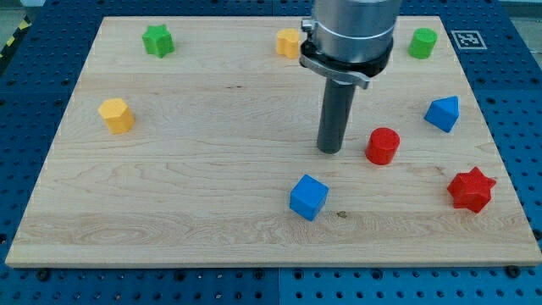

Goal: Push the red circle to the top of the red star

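Red circle (pixel 383 145) sits on the wooden counter (pixel 203 195) toward the view's right, with the red star (pixel 471 189) further right and lower, well apart from it. Only one camera view is given, and in it my tip (pixel 329 151) stands just to the left of the red circle — near it, whether touching I cannot tell. No gripper exists on this arm, only the rod, so nothing is clasped. To do this step well, I judge the push should run rightward, keeping the tip behind the circle's centre so it does not slip off sideways — and stop above the star, short of the blue block (pixel 443 113) near the right edge.
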Available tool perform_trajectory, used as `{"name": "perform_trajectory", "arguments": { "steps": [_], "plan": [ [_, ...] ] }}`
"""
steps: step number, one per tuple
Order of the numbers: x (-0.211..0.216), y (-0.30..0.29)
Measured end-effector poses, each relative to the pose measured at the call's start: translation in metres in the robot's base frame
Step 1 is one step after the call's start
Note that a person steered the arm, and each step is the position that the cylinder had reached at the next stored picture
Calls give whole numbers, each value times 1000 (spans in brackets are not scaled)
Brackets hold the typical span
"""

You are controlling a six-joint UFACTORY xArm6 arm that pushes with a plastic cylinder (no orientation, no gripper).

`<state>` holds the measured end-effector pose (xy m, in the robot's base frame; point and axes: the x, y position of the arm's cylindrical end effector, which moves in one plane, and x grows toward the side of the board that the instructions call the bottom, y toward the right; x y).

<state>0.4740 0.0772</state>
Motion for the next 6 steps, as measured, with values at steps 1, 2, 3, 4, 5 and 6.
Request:
{"name": "perform_trajectory", "arguments": {
  "steps": [1,2,3,4,5,6],
  "plan": [
    [-13,1],
    [-14,31],
    [14,64],
    [31,94],
    [32,99],
    [38,100]
  ]
}}
